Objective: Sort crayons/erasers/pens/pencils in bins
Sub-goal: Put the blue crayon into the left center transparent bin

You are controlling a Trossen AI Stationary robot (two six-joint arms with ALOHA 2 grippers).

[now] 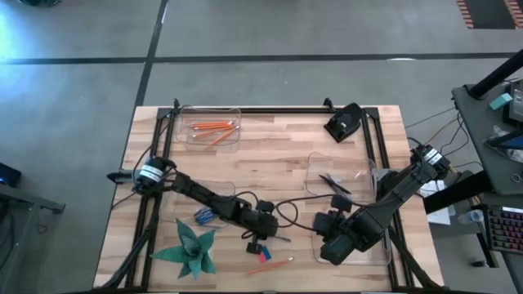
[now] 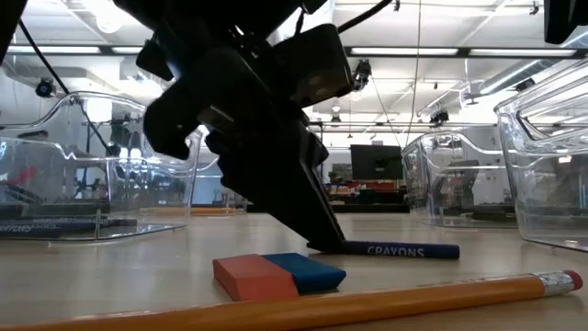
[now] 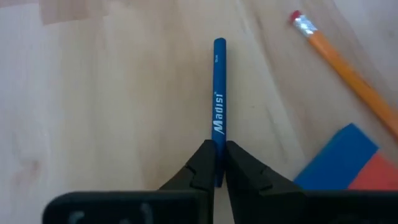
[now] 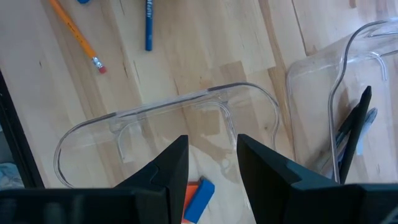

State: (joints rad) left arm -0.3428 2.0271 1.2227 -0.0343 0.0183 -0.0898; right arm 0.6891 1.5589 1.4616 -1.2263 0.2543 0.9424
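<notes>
**Left hand pinching a blue crayon on the desk**

The left hand (image 3: 216, 163) is gripping one end of a blue crayon (image 3: 219, 93), its fingers closing tight on the stick, which is lying flat on the desk (image 3: 112, 99). Just beside it an eraser (image 2: 276, 274), half red and half blue, is resting, and an orange pencil (image 2: 367, 299) is lying near. The right hand (image 4: 211, 163) is hovering open over a clear bin (image 4: 168, 109) holding another eraser (image 4: 198, 198).
</notes>
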